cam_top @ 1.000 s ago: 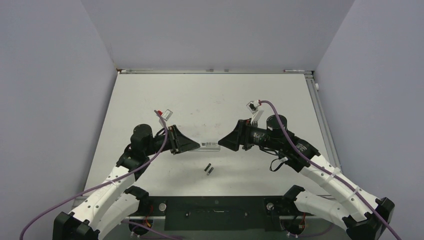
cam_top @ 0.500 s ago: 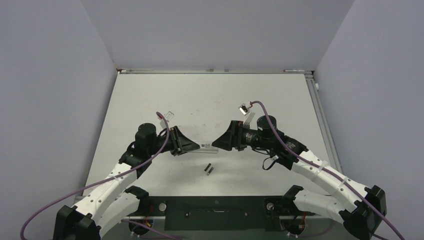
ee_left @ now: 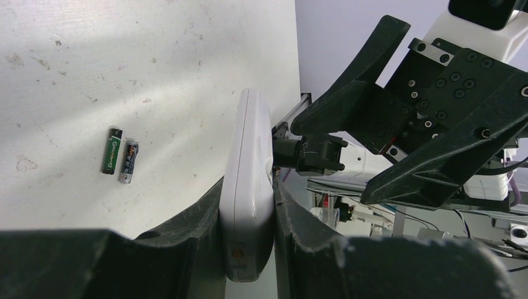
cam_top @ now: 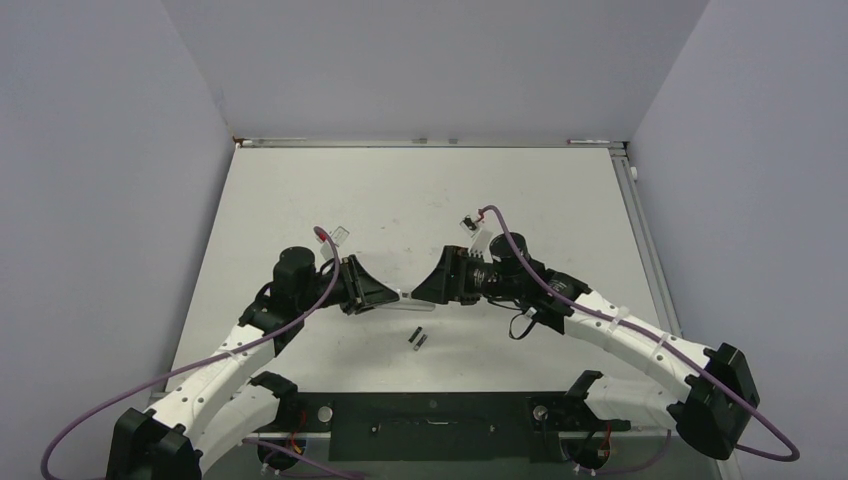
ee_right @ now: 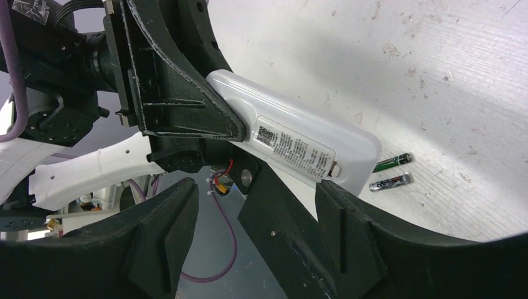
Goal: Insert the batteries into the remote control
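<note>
no box or tray stands on the pale scuffed table [cam_top: 420, 200]; the only thing here that could hold anything is the small flat white rectangular remote control [ee_left: 248, 187], and from where i stand i cannot tell whether its battery slot is open or filled. the face turned to the right wrist camera carries a white label [ee_right: 291, 145] with small dark print.

the two slim dark cylindrical batteries [cam_top: 418, 339] lie loose on the table side by side, just about touching, a little toward 6 o'clock of the remote control. one has a green wrapper, the other a dark one with a silvery end.

the left gripper [cam_top: 397, 293] reaches in from 9 o'clock, its jaws narrowed onto the remote control's two broad faces, holding it on edge above the table at one end. the right gripper [cam_top: 420, 292] comes in from 3 o'clock, tip to tip with the left. its jaws stand well apart, and the free end of the remote control sits close by one finger [ee_right: 336, 205]. whether that finger touches it, i cannot tell.
</note>
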`<control>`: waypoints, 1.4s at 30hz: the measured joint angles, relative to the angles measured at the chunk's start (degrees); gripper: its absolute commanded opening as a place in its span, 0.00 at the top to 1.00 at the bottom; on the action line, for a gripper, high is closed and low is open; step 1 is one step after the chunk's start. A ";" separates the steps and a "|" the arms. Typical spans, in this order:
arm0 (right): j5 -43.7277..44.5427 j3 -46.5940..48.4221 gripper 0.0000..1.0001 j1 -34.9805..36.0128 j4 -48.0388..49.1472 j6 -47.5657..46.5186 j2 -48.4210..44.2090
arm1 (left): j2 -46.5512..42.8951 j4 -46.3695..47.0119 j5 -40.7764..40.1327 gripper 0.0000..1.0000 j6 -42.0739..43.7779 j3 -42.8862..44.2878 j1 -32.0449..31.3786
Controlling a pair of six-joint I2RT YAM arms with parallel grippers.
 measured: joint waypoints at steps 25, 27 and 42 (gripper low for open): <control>2.69 0.00 0.32 1.29 0.15 0.87 2.51 | 0.04 -1.88 0.04 1.00 -0.04 0.07 -0.63; 2.86 0.00 0.32 1.49 0.15 0.94 2.51 | 0.04 -1.88 0.04 1.00 -0.09 0.07 -0.70; 4.07 -0.13 0.32 2.62 -0.50 1.25 2.91 | 0.04 -1.88 0.02 1.00 -0.61 0.07 -0.74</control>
